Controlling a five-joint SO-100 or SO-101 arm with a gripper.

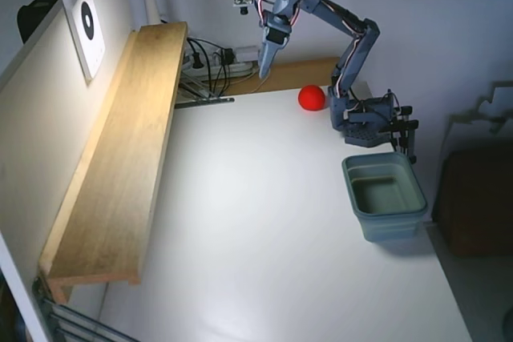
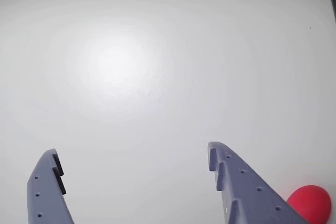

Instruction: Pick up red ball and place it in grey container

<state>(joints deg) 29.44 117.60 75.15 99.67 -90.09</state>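
Observation:
The red ball (image 1: pixel 311 97) lies on the white table near the back, just left of the arm's base. In the wrist view it shows at the bottom right corner (image 2: pixel 311 203), partly behind the right finger (image 2: pixel 247 187). My gripper (image 1: pixel 263 72) hangs raised above the table, to the left of the ball and apart from it. In the wrist view the gripper (image 2: pixel 132 150) is open wide and empty, with bare table between its jaws. The grey container (image 1: pixel 385 195) stands empty at the right side of the table, in front of the base.
A long wooden shelf (image 1: pixel 120 158) runs along the left side. Cables and a power strip (image 1: pixel 212 62) lie at the back. The arm's base (image 1: pixel 369 122) is clamped at the back right. The table's right edge runs just past the container.

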